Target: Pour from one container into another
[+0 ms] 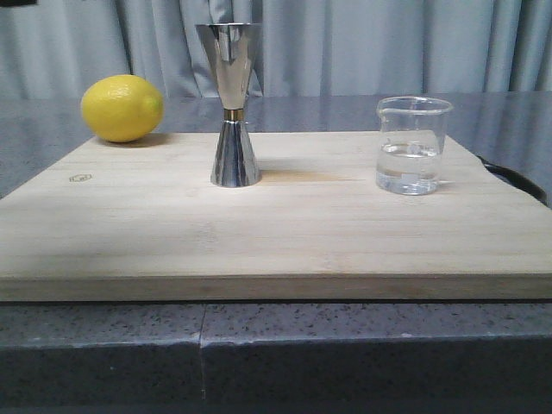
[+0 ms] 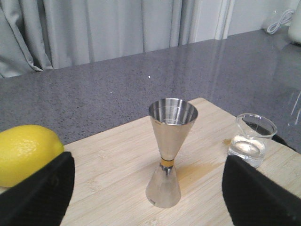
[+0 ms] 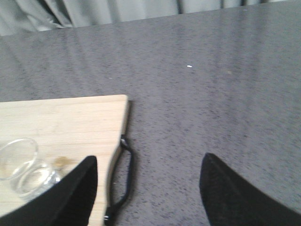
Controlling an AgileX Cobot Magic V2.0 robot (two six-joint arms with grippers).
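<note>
Pale grey pleated curtains [image 1: 362, 43] behind a speckled dark grey stone counter [image 1: 345, 345]; soft, even light

Yellow lemon [image 1: 122, 108], silver jigger [image 1: 233, 108] gold-banded, clear beaker [image 1: 412, 145].

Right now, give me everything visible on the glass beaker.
The beaker is small, clear glass, cylindrical, with a flared rim and a pouring lip at its left in the front view. Faint printed marks show on its wall. Clear liquid fills it a bit under halfway. It stands upright on the wooden board, near the board's right edge, well right of the steel jigger. Nothing else touches it; no fingers are around it.
</note>
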